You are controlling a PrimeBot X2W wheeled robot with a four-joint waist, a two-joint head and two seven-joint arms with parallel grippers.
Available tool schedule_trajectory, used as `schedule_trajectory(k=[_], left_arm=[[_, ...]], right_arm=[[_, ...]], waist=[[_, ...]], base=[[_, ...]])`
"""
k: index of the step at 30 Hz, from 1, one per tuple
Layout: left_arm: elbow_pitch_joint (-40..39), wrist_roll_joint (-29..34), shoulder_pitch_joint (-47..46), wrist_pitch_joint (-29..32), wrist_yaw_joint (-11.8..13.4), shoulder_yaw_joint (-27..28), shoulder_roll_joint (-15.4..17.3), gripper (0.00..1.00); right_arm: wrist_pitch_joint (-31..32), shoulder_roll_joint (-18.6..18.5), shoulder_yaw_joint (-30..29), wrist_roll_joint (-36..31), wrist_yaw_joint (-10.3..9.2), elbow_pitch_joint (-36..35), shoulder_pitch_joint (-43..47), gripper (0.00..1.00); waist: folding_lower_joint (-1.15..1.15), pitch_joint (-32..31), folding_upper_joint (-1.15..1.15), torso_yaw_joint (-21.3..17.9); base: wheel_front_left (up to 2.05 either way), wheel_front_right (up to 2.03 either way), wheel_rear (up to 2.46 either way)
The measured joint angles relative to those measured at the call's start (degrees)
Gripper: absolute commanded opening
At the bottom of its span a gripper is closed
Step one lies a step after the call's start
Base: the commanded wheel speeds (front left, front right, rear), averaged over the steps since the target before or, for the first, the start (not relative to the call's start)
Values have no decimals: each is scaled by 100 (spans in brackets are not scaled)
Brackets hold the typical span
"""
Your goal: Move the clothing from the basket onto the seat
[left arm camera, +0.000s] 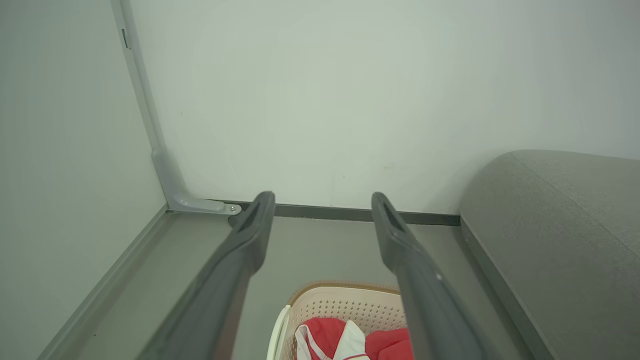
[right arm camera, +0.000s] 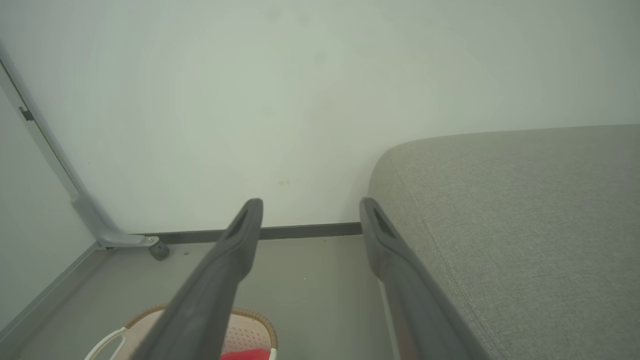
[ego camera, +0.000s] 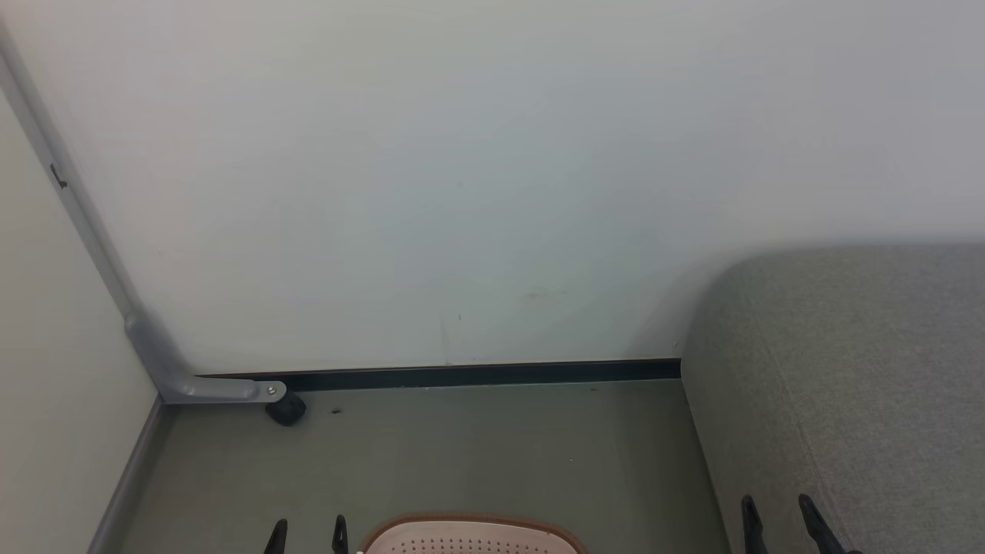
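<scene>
In the head view, the cream perforated plastic basket with a brown rim (ego camera: 469, 535) sits on the grey-green floor (ego camera: 462, 454) at the bottom edge, with just its far end in frame. Just to its left rise the two dark fingertips of the left gripper (ego camera: 308, 535), set apart with nothing between them. The large grey fabric-upholstered seat with a rounded corner (ego camera: 846, 385) takes the right side, against the pale wall (ego camera: 462, 154). The tips of the right gripper (ego camera: 781, 527) stand over its near edge, likewise parted and empty. A grey metal bracket (ego camera: 215, 388) with a black caster (ego camera: 286, 408) lies in the left corner.

In the left wrist view, the left gripper (left arm camera: 322, 205) has its fingers spread wide, holding nothing, above the basket (left arm camera: 345, 305). Inside lies the clothing (left arm camera: 345, 342): soft red fabric bunched up, with a white panel edged in red, partly hidden behind one finger. A white handle (left arm camera: 277, 330) curves along the basket's side. The seat (left arm camera: 560, 225) stands near the basket, apart from it.

In the right wrist view, the right gripper (right arm camera: 310, 210) is also spread wide and empty. One finger crosses the basket (right arm camera: 247, 335); the other runs along the edge of the seat (right arm camera: 525, 225), whose weave and faint seam show plainly. A sliver of red clothing (right arm camera: 245, 355) shows in the basket at the bottom edge
</scene>
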Motion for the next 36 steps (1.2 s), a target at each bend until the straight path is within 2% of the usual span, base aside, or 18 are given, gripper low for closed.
schedule_trajectory(k=[8, 36], left_arm=[[341, -123, -2, 0, -82, -71, 1, 100], [573, -133, -53, 0, -133, -118, 1, 100]], right_arm=[[-1, 26, -47, 7, 5, 196, -17, 100], [-1, 90, -105, 11, 7, 335, -62, 100]], waist=[[0, 25, 0, -50], [0, 85, 0, -49]], base=[[0, 0, 0], [0, 0, 0]])
